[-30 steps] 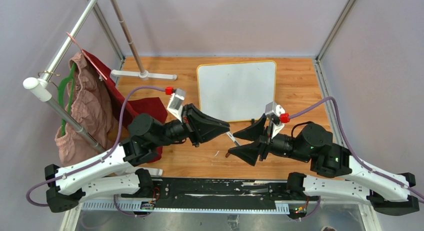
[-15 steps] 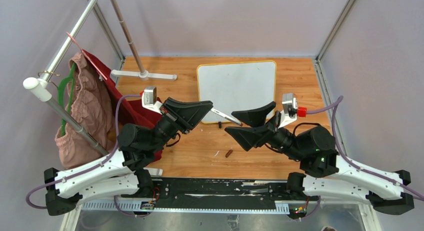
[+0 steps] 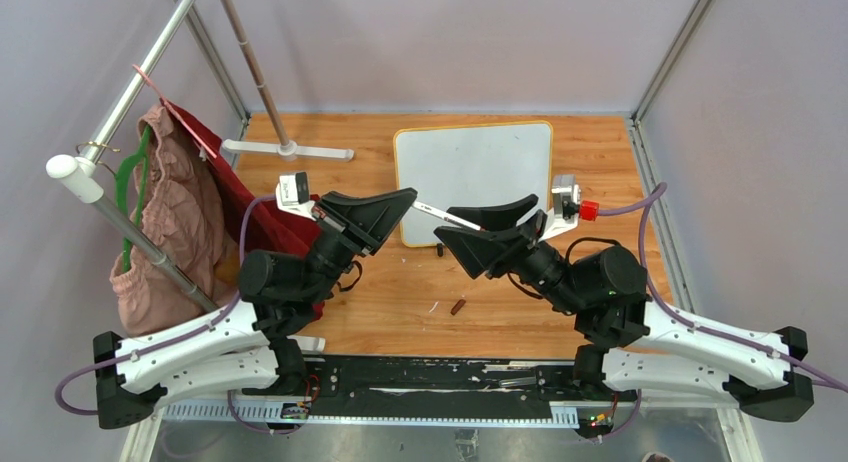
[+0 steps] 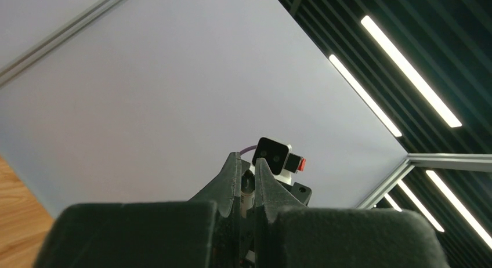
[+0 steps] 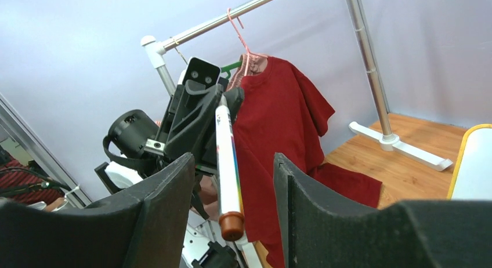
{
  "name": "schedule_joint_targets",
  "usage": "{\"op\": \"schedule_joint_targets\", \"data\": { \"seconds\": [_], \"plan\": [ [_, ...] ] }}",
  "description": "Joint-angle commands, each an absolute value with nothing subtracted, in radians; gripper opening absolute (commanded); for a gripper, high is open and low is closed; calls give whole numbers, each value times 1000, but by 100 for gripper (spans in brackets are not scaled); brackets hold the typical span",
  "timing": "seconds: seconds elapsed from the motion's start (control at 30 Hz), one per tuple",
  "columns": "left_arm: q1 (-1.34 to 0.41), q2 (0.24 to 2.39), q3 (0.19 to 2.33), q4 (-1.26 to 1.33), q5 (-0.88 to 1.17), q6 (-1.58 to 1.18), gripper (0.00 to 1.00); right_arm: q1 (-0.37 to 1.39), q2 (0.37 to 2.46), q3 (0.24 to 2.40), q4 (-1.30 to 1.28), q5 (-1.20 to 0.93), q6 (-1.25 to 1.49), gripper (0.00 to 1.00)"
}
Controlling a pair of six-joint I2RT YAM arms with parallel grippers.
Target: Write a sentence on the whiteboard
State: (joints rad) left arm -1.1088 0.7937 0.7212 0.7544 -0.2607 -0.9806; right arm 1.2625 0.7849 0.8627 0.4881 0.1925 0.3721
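The left gripper is clamped narrow on one end of a marker, holding it out sideways above the middle of the worktop. The marker's brown-tipped other end sits between the wide-spread fingers of the right gripper, touching neither. The whiteboard lies flat by the far edge, centre-right, just beyond both grippers.

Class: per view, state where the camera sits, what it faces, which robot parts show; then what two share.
Top external: above and behind, looking down on the whiteboard; left gripper, right gripper.
Left wrist: looks up at ceiling lights; left fingers.
Right wrist: faces the clothes rack; right fingers.
Shared: marker, in top and right wrist.
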Motion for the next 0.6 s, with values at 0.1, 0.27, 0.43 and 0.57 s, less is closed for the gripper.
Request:
{"op": "schedule_joint_targets", "data": {
  "seconds": [0.1,0.27,0.43,0.57],
  "plan": [
    [-1114,790,706,795,-313,-1022,0,1253,802,915,577,231,363,55],
    [-1114,796,704,795,-322,-1059,0,1253,813,915,589,248,345,46],
    [-1115,809,702,795,-328,-1092,0,1253,827,922,594,256,332,44],
    [-1115,815,697,795,-334,-1116,0,1253,830,916,615,274,322,44]
  ]
}}
